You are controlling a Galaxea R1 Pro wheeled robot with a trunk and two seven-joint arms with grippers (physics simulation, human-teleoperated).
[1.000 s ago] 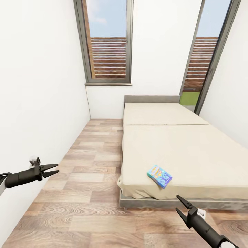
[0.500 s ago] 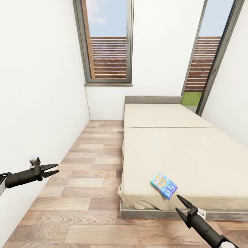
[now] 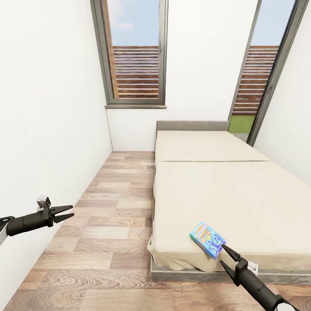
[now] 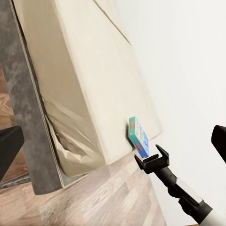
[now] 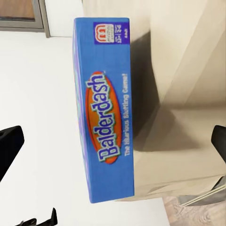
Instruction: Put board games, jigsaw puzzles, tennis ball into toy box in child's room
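Right, head view: the small blue board game [image 3: 207, 239] lies flat near the foot corner of the bed [image 3: 224, 190], alone on the beige mattress.
Head view, right gripper [image 3: 226, 256]: jaws spread in a clear V, upper tip just beside the box's near corner, touching or not I cannot tell; nothing held.
Head view, left gripper [image 3: 64, 212]: out over the wood floor [image 3: 108, 224] by the white wall, well apart from the bed, jaws parted, holding nothing.
Left wrist view: the bed's corner with its rumpled sheet, the blue box [image 4: 138, 136] on edge of the mattress, and the right gripper [image 4: 151, 161] right below it, released.
Right wrist view: here's the close-up! The "Balderdash" box [image 5: 103, 108] sits square between the 2 dark finger tips [image 5: 9, 146] at the frame's sides, long side panel facing the camera, neither tip on it yet.
Step in hand, my read: reach for the blue game, the pick not yet made.
Doing it well: slide the jaws on so 1 tip goes over the lid and 1 under the base, across the thin dimension; the soft mattress should give a little for the lower tip. Go in deep enough that the flat box won't pivot, close firmly, then lift straight up.
Risk: a shallow corner pinch could nudge the box along the sheet instead of gripping it.
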